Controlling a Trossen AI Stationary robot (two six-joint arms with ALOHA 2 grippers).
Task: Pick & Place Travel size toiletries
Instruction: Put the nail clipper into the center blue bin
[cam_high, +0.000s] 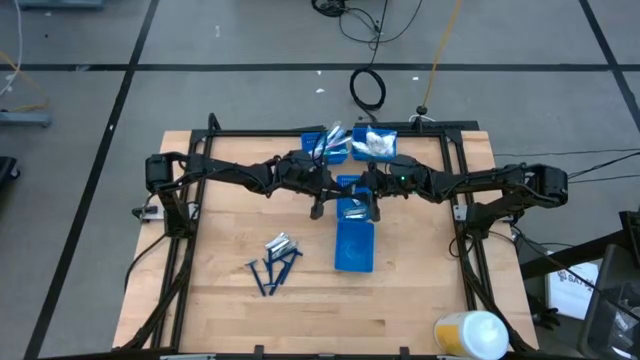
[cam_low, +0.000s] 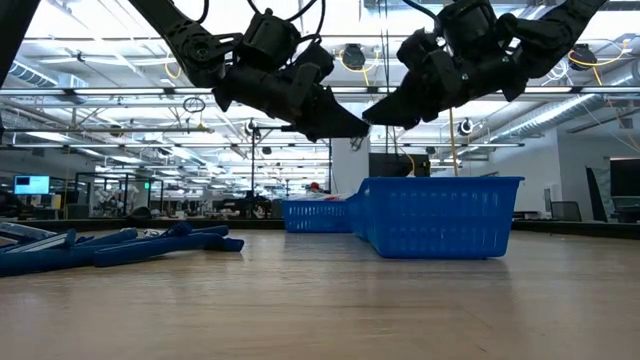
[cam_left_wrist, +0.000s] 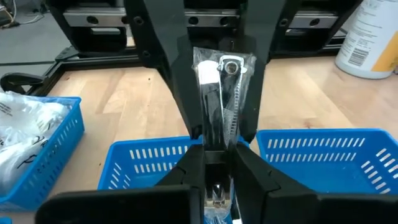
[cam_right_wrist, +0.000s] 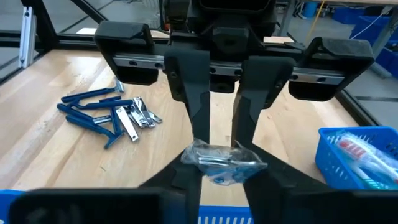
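Note:
A clear plastic packet (cam_left_wrist: 225, 68) (cam_right_wrist: 224, 159) with a silvery clipper inside hangs in the air between my two grippers, above a blue bin (cam_high: 355, 252) at mid-table. My left gripper (cam_left_wrist: 219, 158) (cam_high: 320, 205) comes from the table's left and my right gripper (cam_right_wrist: 224, 173) (cam_high: 375, 208) from the right. Their tips meet at the packet and both are shut on it. On the wood near the left lies a pile of dark blue razors and silvery clippers (cam_high: 275, 262) (cam_right_wrist: 106, 112). In the low view the fingers hide the packet. My left gripper pinches the packet's near end (cam_left_wrist: 217, 146) between its two fingers, coming level from the table's left, along the packet's length. The packet is lifted clear above the bin. My right gripper has the packet's other end (cam_right_wrist: 214, 155) between its fingers, coming from the table's right. The film bunches up over its fingertips (cam_right_wrist: 186, 169). The fingers hide how far back it reaches.
Two more blue bins stand at the far edge, one with white and light-blue sticks (cam_high: 324, 142) and one with white packets (cam_high: 376, 143). A further bin (cam_high: 348, 183) sits under the grippers. A white and yellow bottle (cam_high: 470, 335) stands at the near right corner. Bare wood lies near left and right.

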